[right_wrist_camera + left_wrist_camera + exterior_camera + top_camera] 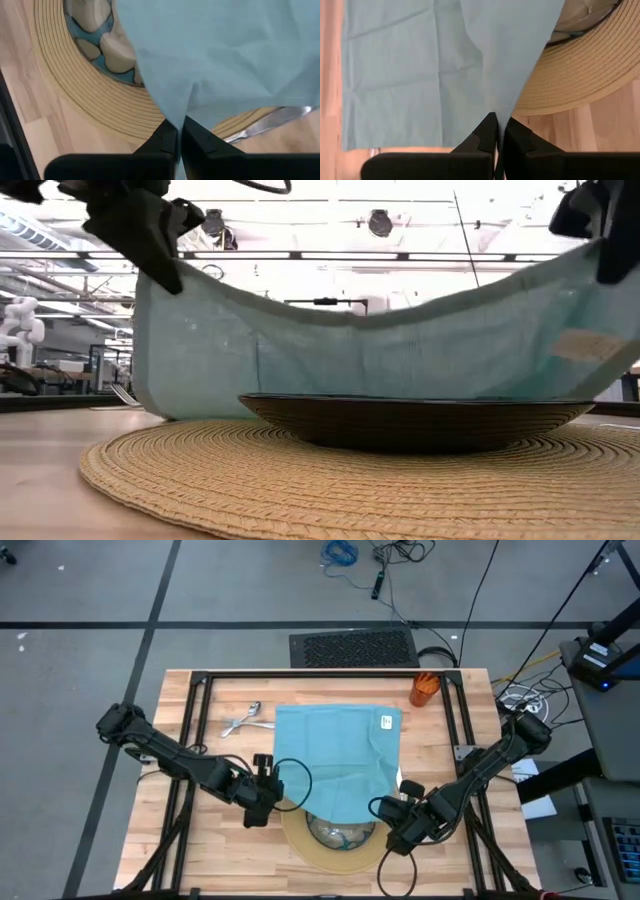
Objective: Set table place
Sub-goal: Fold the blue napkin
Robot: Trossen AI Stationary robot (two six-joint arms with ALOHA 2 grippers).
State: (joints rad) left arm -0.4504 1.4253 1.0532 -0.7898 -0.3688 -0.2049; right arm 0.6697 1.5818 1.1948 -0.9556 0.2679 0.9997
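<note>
Woven tan mat (300, 480) lies at the table's (190, 840) near edge, the patterned bowl (415, 423) on it. Above the bowl, the left gripper (496, 131) and right gripper (179, 131) each pinch a near corner of the teal napkin (335, 755), jaws clamped. Beyond lie cutlery (243, 720) and an orange cup (425, 689).

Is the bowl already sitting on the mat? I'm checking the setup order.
Yes, in the low view the bowl rests on the woven mat, with the napkin hanging above it.
</note>
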